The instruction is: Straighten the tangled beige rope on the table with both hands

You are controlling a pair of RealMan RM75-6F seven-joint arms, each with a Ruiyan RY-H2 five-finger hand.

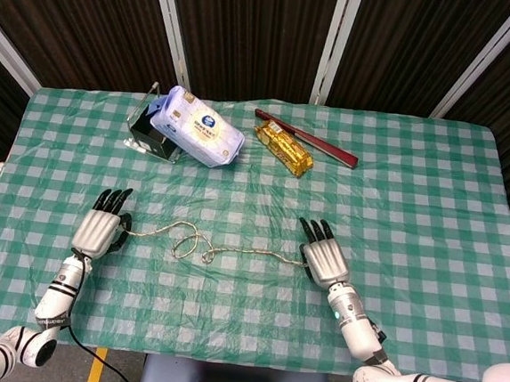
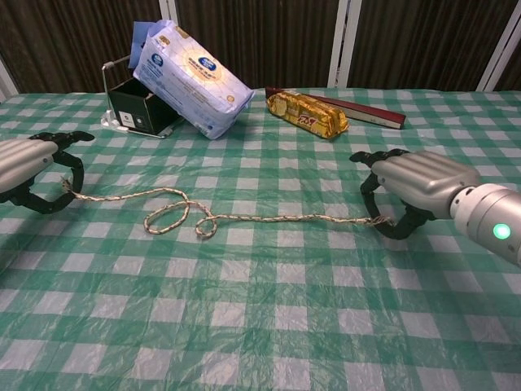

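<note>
The beige rope (image 1: 223, 247) (image 2: 269, 218) lies across the green checked tablecloth (image 1: 398, 186), with two small loops left of its middle and a nearly straight run to the right. My left hand (image 1: 98, 228) (image 2: 28, 167) pinches the rope's left end. My right hand (image 1: 325, 260) (image 2: 411, 191) pinches the right end just above the cloth. Both hands lie palm down, fingers pointing away from me.
At the back left a blue-white wipes pack (image 1: 198, 128) (image 2: 191, 77) leans on a black holder (image 1: 148, 137). A gold snack packet (image 1: 283, 148) (image 2: 308, 114) and a dark red flat box (image 1: 317, 145) lie at the back centre.
</note>
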